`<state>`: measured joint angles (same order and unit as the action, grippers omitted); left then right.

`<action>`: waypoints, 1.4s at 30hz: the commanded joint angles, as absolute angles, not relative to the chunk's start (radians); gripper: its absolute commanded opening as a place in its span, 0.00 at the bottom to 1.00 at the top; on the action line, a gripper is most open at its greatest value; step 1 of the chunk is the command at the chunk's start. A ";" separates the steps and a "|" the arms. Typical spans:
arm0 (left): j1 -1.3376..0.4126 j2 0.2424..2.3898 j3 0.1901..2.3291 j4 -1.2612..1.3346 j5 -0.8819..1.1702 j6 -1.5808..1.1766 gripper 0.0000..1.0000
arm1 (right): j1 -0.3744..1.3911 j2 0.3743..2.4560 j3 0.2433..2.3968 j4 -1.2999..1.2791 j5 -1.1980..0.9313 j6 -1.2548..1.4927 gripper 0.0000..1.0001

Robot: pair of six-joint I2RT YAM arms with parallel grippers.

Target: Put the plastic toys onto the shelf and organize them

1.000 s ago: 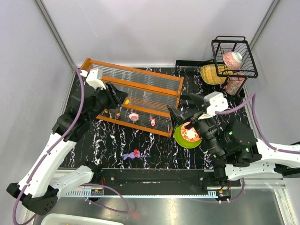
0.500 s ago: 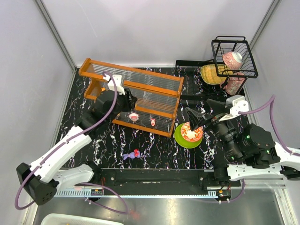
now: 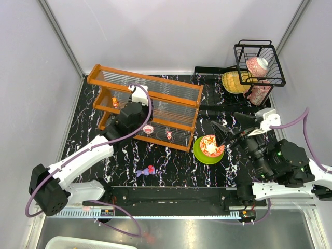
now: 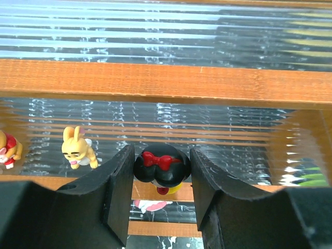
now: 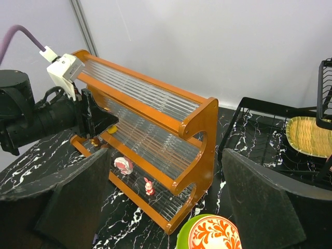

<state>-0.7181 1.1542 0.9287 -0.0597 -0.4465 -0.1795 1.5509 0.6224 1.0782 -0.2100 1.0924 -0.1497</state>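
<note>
at middle tier of shelf (image 4: 155, 82) | left pincer (image 4: 162, 162) pinching black red-bowed toy (image 4: 161, 168), sides hidden | right pincer (image 5: 166, 161) spread

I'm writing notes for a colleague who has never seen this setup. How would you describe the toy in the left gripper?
Start at the big orange shelf; the left gripper reaches into its left half. Clamped in it is a toy with a round black head, a red bow on top and yellow below. Its neighbour to the left, the yellow rabbit, has long ears and stands free.

Patterned bowl (image 3: 210, 146) sits on green plate (image 3: 198, 152); wire basket (image 3: 253, 43) stands beyond.
</note>
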 commanded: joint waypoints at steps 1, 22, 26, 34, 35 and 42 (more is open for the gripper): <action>-0.721 1.177 0.902 0.129 -0.495 -0.080 0.00 | 1.551 0.615 1.074 -0.213 1.123 -0.141 0.93; -0.721 1.281 0.868 0.238 -0.468 0.026 0.00 | 1.551 0.607 1.066 -0.227 1.126 -0.137 0.94; -0.721 1.292 0.861 0.250 -0.463 0.034 0.00 | 1.551 0.612 1.069 -0.227 1.126 -0.141 0.95; -0.713 1.315 0.850 0.268 -0.462 0.049 0.00 | 1.551 0.620 1.072 -0.230 1.124 -0.144 0.95; -0.710 1.315 0.847 0.271 -0.459 0.048 0.00 | 1.549 0.621 1.075 -0.230 1.124 -0.144 0.95; -0.687 1.312 0.819 0.296 -0.430 0.048 0.00 | 1.551 0.635 1.072 -0.230 1.124 -0.144 0.95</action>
